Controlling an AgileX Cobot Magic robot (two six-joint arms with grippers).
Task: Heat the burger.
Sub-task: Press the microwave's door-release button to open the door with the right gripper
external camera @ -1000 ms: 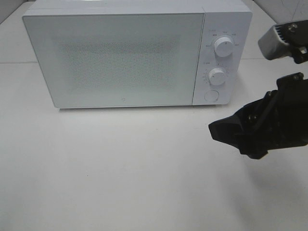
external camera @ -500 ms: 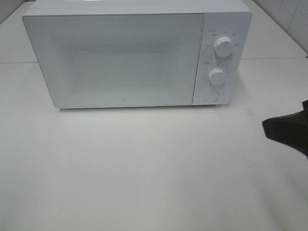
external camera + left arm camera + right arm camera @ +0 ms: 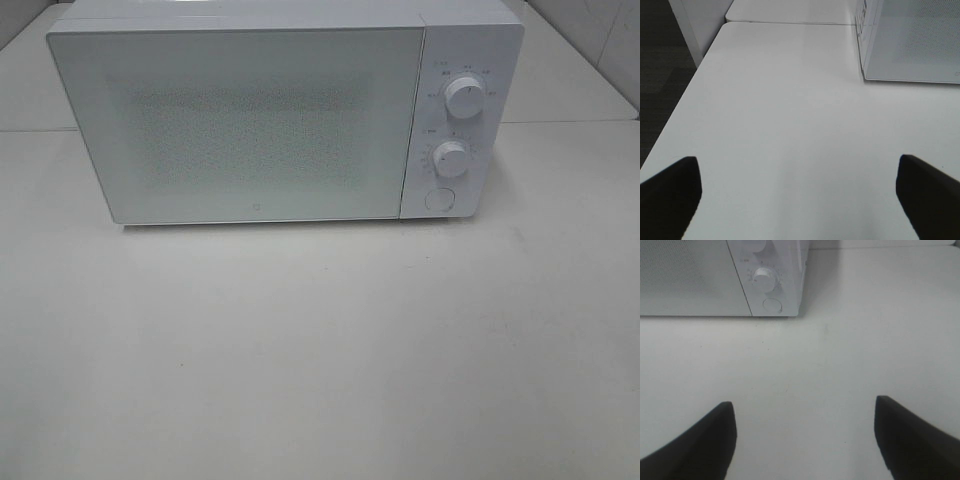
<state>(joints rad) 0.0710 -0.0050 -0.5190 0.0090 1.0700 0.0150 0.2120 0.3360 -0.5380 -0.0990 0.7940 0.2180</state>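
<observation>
Plainly, the left claw stood released, its two dark fingers spread wide with only bare white desk between them. The right claw was likewise unclenched, its two fingers apart above the desk and grasping nothing.

Ahead of the right claw, at the desk's back edge, stood one white microwave with its door closed flush. Its panel at the right end carried two round knobs, the upper knob above the lower knob, and one round button beneath them.

The left claw hung toward the desk's left edge, with dark floor beyond that edge and the microwave's left front corner further along the desk.

The closed door's speckled window blocked any sight of the inside, and no view showed the burger, so where it lay could not be told.
</observation>
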